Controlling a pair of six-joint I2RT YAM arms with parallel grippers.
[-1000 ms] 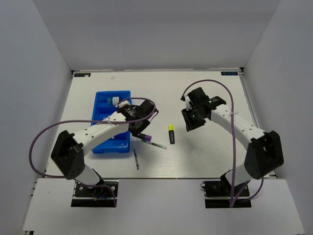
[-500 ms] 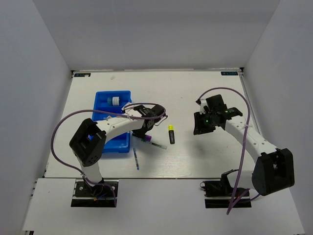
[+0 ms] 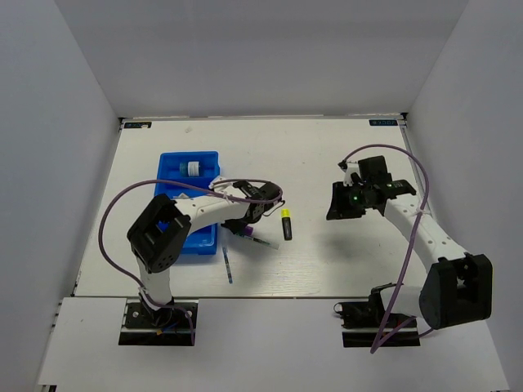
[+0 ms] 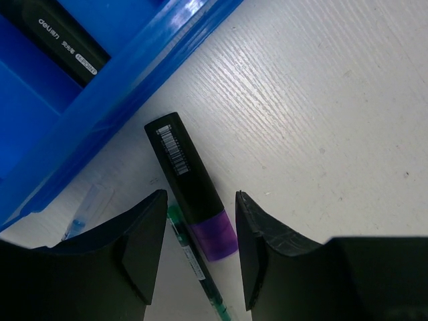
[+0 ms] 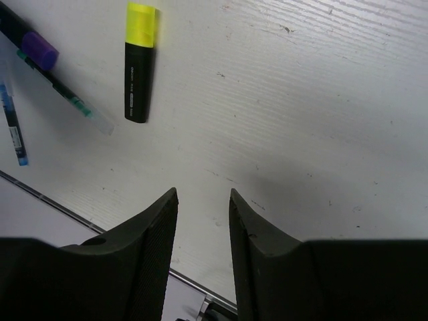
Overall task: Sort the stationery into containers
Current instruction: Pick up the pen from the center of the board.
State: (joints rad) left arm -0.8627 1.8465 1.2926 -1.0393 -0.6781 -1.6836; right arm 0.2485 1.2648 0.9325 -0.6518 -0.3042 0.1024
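Note:
The blue tray (image 3: 176, 245) lies at the left; a blue-white round pot (image 3: 193, 168) sits in its far compartment. A black highlighter (image 4: 60, 40) lies in a compartment of the tray (image 4: 134, 80). My left gripper (image 3: 253, 214) (image 4: 200, 195) is open, its fingers either side of the purple-tipped black marker (image 4: 190, 180) (image 3: 243, 232), which lies on the table beside the tray. A thin green pen (image 4: 194, 264) (image 3: 263, 242) lies against the marker. The yellow-capped highlighter (image 3: 286, 224) (image 5: 138, 63) lies mid-table. My right gripper (image 3: 338, 202) (image 5: 202, 192) is open and empty above bare table.
A thin blue pen (image 3: 228, 265) (image 5: 15, 127) lies near the table's front edge (image 5: 134, 244). The purple marker (image 5: 33, 41) and green pen (image 5: 60, 90) show at the left of the right wrist view. White walls enclose the table.
My left gripper has come down to straddle the purple-tipped marker. My right gripper has moved right, away from the yellow highlighter.

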